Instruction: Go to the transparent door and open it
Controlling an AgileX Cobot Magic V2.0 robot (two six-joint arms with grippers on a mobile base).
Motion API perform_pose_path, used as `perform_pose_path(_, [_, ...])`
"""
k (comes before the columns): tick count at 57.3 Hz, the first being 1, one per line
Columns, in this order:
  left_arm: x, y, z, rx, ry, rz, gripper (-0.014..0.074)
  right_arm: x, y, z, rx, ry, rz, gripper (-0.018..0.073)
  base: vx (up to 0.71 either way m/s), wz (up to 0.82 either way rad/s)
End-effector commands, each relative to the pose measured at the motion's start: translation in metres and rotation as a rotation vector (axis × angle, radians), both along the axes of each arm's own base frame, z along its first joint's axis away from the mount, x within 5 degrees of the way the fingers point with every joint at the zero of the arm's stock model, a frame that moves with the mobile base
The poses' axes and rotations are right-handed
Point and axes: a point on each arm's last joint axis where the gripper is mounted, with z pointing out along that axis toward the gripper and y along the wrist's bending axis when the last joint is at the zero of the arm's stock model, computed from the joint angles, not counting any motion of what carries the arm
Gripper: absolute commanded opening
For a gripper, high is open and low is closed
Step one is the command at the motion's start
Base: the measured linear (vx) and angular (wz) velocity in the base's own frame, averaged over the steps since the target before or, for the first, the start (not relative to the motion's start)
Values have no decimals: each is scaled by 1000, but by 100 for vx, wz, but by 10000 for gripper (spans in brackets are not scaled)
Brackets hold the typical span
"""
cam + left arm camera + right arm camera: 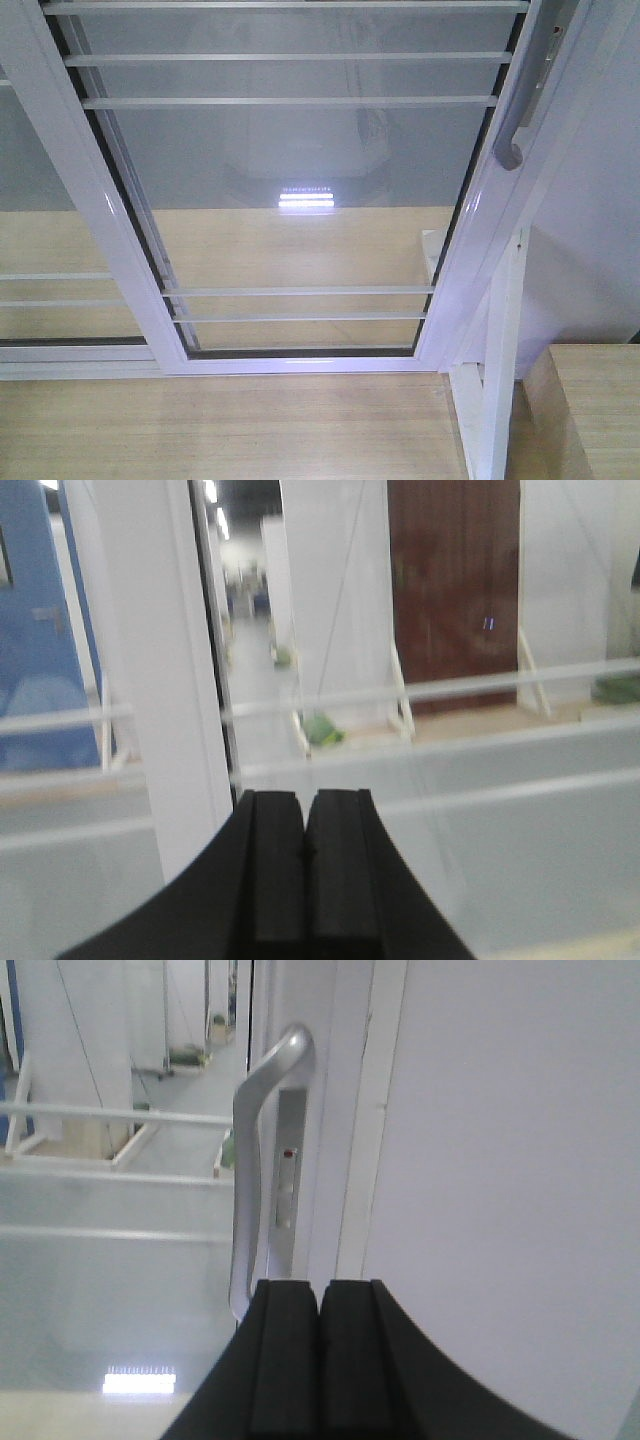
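The transparent door [300, 180] fills the front view: clear glass in a glossy white frame with thin white horizontal bars. Its curved silver-grey pull handle [522, 110] runs along the right frame edge. In the right wrist view the handle [250, 1160] and its lock plate [287, 1170] stand straight ahead, just beyond my right gripper [320, 1285], which is shut and empty. My left gripper [304, 796] is shut with nothing in it and faces the barred glass [450, 730] beside a white frame post [150, 680]. Neither gripper shows in the front view.
A second white-framed barred panel [50, 250] overlaps on the left. A white wall [590, 240] and a white upright post [500, 380] stand at the right. Wooden floor [230, 425] lies below. Beyond the glass are a brown door [455, 590] and a blue panel [35, 630].
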Motion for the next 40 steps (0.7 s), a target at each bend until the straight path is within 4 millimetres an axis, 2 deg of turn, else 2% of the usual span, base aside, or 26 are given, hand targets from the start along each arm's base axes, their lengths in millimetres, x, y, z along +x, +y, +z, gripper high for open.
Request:
perform_pose_path(1, [16,-2,7,-13,1,1,2,18,-1,10,-17,-45,-2,4,0,0])
perform_pose_path(7, [28,-3,1,-24,57,1,8,31,-2,4,-4,5,-2,29,0,0])
perform_pose_path(15, [34,-4,1,-26,43,2,55,42,-3,2,35,-11,-5,113,0,0])
perform_pose_path(24, [34,-4,1,-26,40,2,182,50,-4,2,95,-34,-15,244,0,0])
perform_pose_path(32, [34,-4,-1,-24,62,2,340,61,-5,-8,138,29,-21,374,0,0])
perform_pose_path(40, [34,-4,-1,-24,62,2,417,76,-6,-15,92,91,-18,424,0,0])
